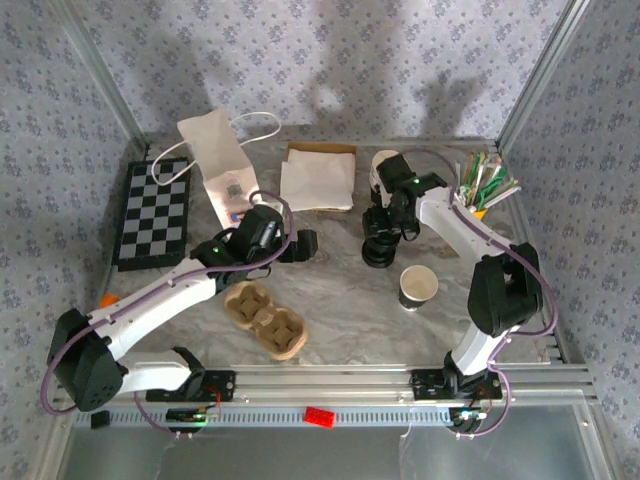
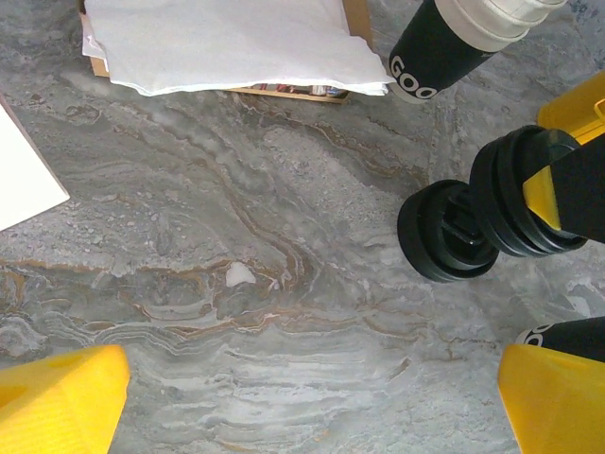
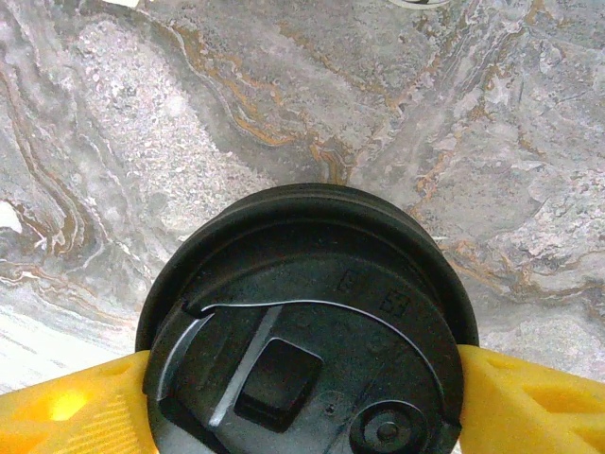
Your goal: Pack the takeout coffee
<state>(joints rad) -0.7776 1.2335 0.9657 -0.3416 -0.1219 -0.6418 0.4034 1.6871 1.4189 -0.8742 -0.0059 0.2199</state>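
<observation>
Black lid (image 3: 302,265) is sitting pinched in the right gripper (image 3: 304,402); the lidless coffee cup (image 1: 418,287) is standing upright nearby, toward the desk's (image 1: 340,290) near edge; the left gripper (image 2: 307,397) is gaping empty.

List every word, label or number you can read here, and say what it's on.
"GOO": white letters, cut off at the cup's curve, on the black cup.
Printed label on the white paper bag: too small to read.
Raised marks on the black lid: not legible.
</observation>
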